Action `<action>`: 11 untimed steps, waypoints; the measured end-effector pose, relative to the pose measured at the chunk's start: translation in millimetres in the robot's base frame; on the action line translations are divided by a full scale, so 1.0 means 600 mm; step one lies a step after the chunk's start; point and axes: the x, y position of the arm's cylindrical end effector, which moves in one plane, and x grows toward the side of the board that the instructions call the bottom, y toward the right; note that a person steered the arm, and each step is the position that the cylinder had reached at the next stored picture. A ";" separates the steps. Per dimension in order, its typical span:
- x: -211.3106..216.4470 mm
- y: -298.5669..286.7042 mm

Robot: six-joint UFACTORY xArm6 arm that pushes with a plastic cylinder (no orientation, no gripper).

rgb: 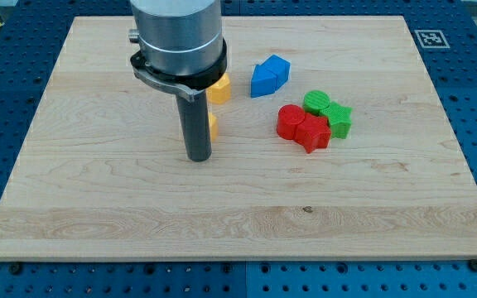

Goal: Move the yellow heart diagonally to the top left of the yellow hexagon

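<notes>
Yellow heart (214, 126) shows only as a sliver, touching the right side of my rod just above my tip (199, 157); its shape cannot be made out. Another yellow block (219, 88), likely the hexagon, peeks out further up, just right of the arm's grey body. I have no hand, only the rod, holding nothing. Well to the right of my tip sit a blue block (269, 75), a red cylinder (289, 122) touching a red block (314, 132), a green cylinder (316, 102) and a green star (339, 118), clustered on the wooden counter (139, 223).
</notes>
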 end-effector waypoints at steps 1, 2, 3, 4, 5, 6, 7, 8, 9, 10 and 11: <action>-0.029 0.009; -0.049 0.011; -0.073 0.011; -0.050 0.013; -0.063 0.026; -0.091 0.015; -0.113 -0.012; -0.148 -0.015; -0.165 -0.026; -0.186 -0.030; -0.199 -0.030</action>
